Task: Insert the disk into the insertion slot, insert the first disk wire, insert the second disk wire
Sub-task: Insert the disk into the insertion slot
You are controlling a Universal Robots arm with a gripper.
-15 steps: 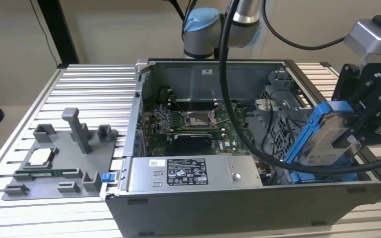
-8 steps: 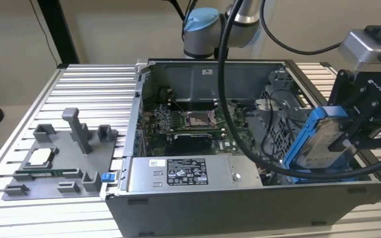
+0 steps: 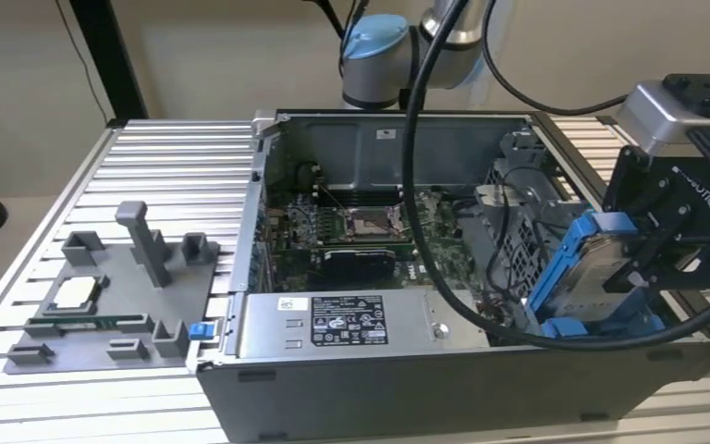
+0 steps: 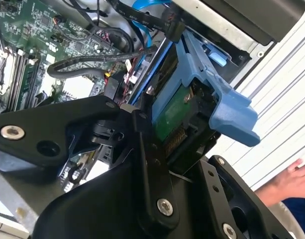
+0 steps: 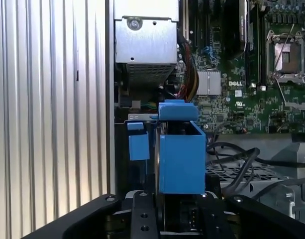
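The gripper (image 3: 636,277) pinches the disk (image 3: 602,264) on edge between its fingers, at about four o'clock of the open case (image 3: 454,388) in the exterior view — up at the case's rim, not yet seated. I judge the tilted blue carrier could jam against a bay wall or snag the loose black cables (image 5: 232,162) just beside it — if it goes in skewed.
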